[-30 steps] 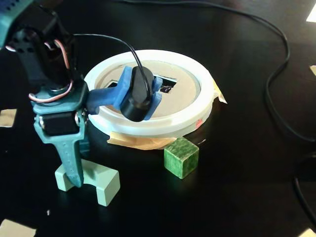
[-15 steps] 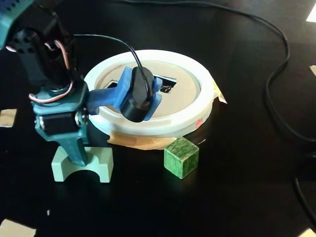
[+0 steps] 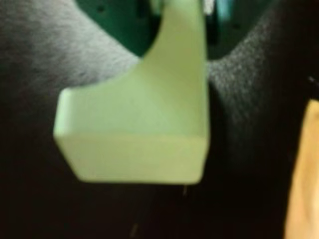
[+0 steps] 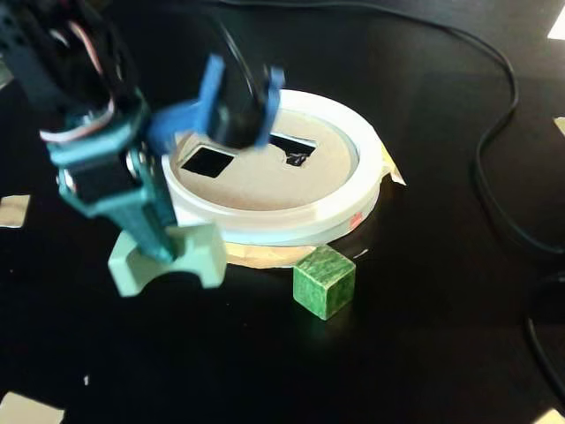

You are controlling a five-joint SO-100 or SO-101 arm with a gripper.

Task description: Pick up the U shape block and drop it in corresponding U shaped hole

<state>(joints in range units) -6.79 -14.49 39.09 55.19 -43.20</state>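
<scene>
The pale green U-shaped block [image 4: 181, 258] is at the left in the fixed view, arch facing down, just in front of the round sorter. It is blurred, and I cannot tell if it touches the table. In the wrist view the block [image 3: 139, 129] fills the middle, with the thin part of its arch running up between the dark green jaws. My gripper [image 4: 157, 240] is shut on that part, and shows in the wrist view [image 3: 183, 10] at the top edge. The sorter's white rim [image 4: 353, 199] holds a cardboard lid with a square hole [image 4: 207, 162] and a second hole [image 4: 296, 150], partly hidden.
A dark green cube [image 4: 324, 281] sits on the black table in front of the sorter. Black cables [image 4: 494, 168] run along the right side. Pale tape scraps [image 4: 12, 210] lie near the edges. An orange-tan edge [image 3: 304, 174] shows at the right of the wrist view.
</scene>
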